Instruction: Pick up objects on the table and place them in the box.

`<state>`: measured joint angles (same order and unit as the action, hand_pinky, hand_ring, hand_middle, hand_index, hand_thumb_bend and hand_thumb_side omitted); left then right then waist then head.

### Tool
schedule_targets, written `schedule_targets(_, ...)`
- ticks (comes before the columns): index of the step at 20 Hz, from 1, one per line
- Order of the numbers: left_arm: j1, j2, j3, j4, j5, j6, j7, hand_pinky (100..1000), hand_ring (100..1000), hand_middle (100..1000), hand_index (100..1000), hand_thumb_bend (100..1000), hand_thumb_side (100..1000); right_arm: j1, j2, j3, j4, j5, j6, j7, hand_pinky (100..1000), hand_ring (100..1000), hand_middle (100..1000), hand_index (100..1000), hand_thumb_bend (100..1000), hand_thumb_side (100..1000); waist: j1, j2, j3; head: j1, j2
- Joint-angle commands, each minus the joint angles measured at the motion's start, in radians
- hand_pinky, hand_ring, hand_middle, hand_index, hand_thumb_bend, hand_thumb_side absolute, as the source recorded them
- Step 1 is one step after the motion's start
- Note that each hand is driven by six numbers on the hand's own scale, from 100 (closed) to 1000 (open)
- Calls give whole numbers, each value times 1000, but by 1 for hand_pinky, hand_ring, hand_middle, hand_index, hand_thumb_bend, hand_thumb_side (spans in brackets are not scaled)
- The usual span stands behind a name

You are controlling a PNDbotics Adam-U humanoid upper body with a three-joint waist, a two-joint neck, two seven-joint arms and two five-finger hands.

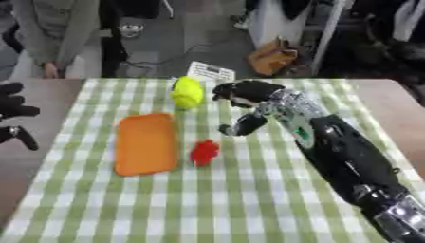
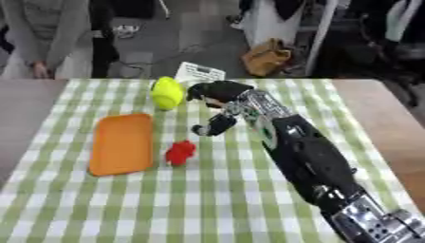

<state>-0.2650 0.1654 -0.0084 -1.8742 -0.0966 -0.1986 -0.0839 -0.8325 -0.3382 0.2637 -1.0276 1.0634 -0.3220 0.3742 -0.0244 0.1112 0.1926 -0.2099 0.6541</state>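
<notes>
The right hand (image 1: 242,93) is reaching across the checked worktop (image 1: 249,199) toward the red object, which is sitting just to its left; the fingers are curled loosely and holding nothing, the thumb hanging down. This looks like the approach step of a pick. The red object (image 1: 204,152) is lying nearer than the hand, beside the orange tray (image 1: 146,143). Next the hand needs to close around the red object. The left hand (image 1: 15,114) is idling at the left edge, fingers relaxed.
</notes>
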Motion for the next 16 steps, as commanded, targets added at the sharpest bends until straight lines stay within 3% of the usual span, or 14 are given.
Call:
schedule_targets(1,-21,3,-1,-15,6,-1,-5,347,686,821,773,100,950,-28,-2,-13,20,26,-2,-8,646,676,952,947,415,428,1,-10,6,-4,-15)
schedule_targets(15,-42,-3,-2,-21,8,-1,-8,342,685,821,773,100,954,-33,17,-6,41,16,-52,43,642,654,941,944,394,431,-4,28,40,0,-32)
schedule_targets(16,-44,-3,-1,-22,8,-1,-8,340,684,821,773,100,956,-34,16,-6,43,15,-54,46,642,652,938,943,432,397,-5,33,43,0,-33)
